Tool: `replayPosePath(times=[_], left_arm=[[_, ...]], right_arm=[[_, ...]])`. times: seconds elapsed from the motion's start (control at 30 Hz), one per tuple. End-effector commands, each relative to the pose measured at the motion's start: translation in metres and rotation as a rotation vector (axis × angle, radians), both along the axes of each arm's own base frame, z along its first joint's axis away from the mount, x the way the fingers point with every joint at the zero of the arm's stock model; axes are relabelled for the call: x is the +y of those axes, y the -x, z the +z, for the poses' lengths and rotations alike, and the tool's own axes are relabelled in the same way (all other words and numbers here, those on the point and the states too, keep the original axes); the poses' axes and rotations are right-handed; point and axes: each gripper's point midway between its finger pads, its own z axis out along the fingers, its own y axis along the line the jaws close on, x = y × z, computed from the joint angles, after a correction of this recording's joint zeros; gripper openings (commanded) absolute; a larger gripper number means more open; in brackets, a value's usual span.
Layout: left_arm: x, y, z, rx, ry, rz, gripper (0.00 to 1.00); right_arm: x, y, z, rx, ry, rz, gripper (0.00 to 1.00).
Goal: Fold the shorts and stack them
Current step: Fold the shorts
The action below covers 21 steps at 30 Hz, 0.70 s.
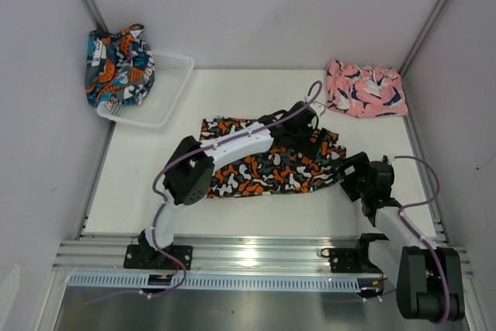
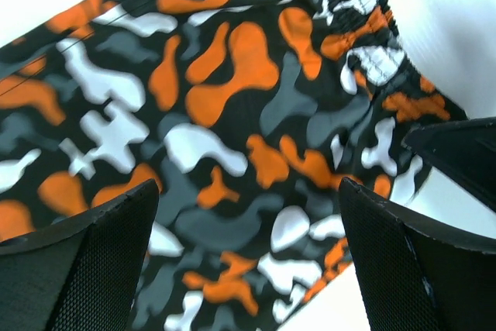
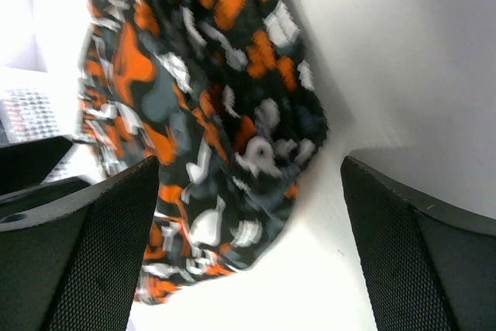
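Note:
Black shorts with orange-white blotches [image 1: 267, 168] lie spread in the middle of the table. My left gripper [image 1: 304, 122] hovers open above them near the elastic waistband [image 2: 353, 5], fingers wide apart with fabric [image 2: 232, 91] beneath and nothing held. At the shorts' right edge my right gripper [image 1: 347, 170] stands open and empty just off the cloth [image 3: 201, 114]. Pink shorts with navy-white shapes [image 1: 366, 89] sit bunched at the back right. Teal-navy shorts with orange-white graphics [image 1: 118, 66] hang over a basket's far left end.
A white mesh basket [image 1: 169, 91] stands at the back left corner. Grey walls close in on the left, back and right. A metal rail [image 1: 248, 257] with both arm bases runs along the near edge.

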Motion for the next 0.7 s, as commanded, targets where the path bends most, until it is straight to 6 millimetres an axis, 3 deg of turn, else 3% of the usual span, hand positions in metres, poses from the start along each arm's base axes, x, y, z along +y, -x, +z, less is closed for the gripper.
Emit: replayPosePath(times=[0.0,0.03,0.1,0.3,0.43,0.67], left_arm=[[-0.022,-0.001,-0.014,0.054,0.008,-0.025,0.99],[-0.027,-0.004,-0.009,0.053,0.013,-0.021,0.99],[-0.027,-0.004,-0.035,0.088,-0.025,-0.016,0.99],[-0.031,0.008,-0.07,0.174,-0.051,-0.049,0.97],[-0.03,0.012,-0.089,0.198,-0.084,-0.077,0.96],[-0.033,0.013,-0.091,0.187,-0.071,-0.113,0.97]], right_arm=[[0.006,-0.007,-0.002,-0.037,-0.078,0.029,0.99],[0.005,-0.011,-0.004,-0.044,-0.09,0.027,0.99],[0.002,-0.013,-0.008,-0.039,-0.11,0.016,0.99],[0.001,-0.027,-0.009,-0.055,-0.13,0.038,0.99],[0.0,-0.033,-0.01,-0.046,-0.099,0.075,0.9],[-0.018,-0.042,-0.006,-0.025,0.043,0.069,0.72]])
